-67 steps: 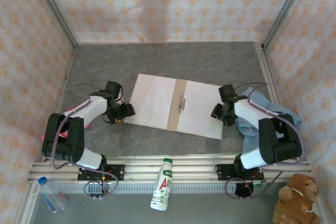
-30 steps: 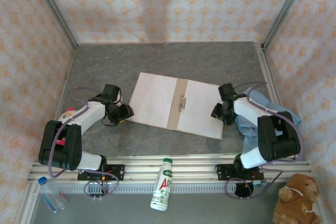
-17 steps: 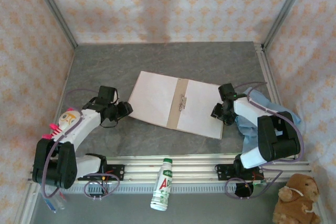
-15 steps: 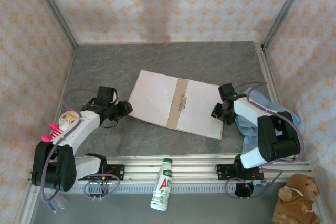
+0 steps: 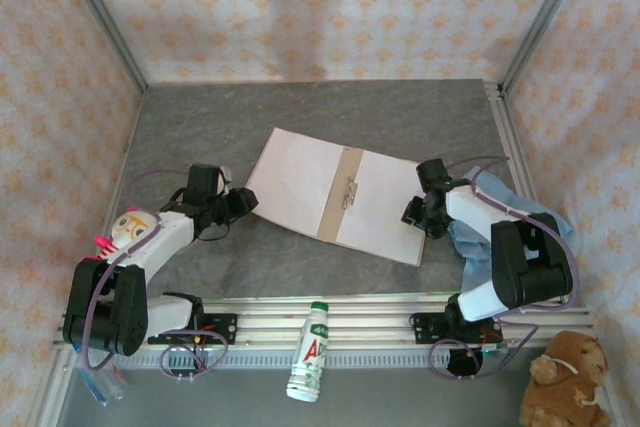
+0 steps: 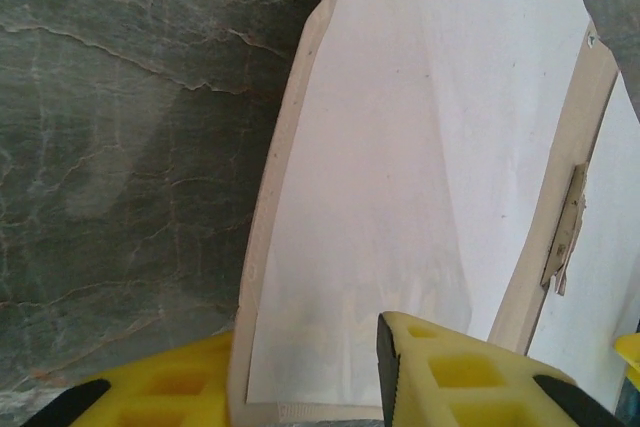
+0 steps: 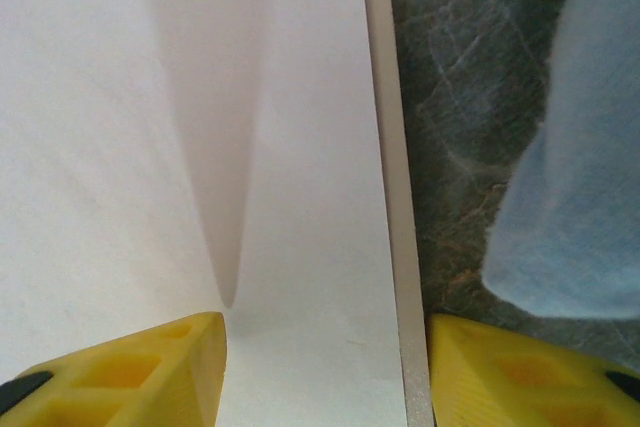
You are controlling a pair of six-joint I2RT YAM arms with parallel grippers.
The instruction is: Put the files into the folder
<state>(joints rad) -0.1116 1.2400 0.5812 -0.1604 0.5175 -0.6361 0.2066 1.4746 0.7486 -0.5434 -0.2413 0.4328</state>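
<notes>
Now pinching the folder [image 5: 335,194], lying open mid-table with no files inside: left gripper [image 6: 310,372] clamping its 9 o'clock flap, right gripper [image 7: 325,367] straddling the 3 o'clock edge, part-open. Lifting the flap slowly.

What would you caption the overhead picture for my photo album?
Two robot arms work an open folder lined in white: left gripper at its left edge, right gripper at its right.

The grey marbled table [image 5: 300,112] is being occupied by the open folder [image 5: 341,194] lying mid-table; a blue cloth [image 5: 505,215] is lying beside its right edge.
</notes>
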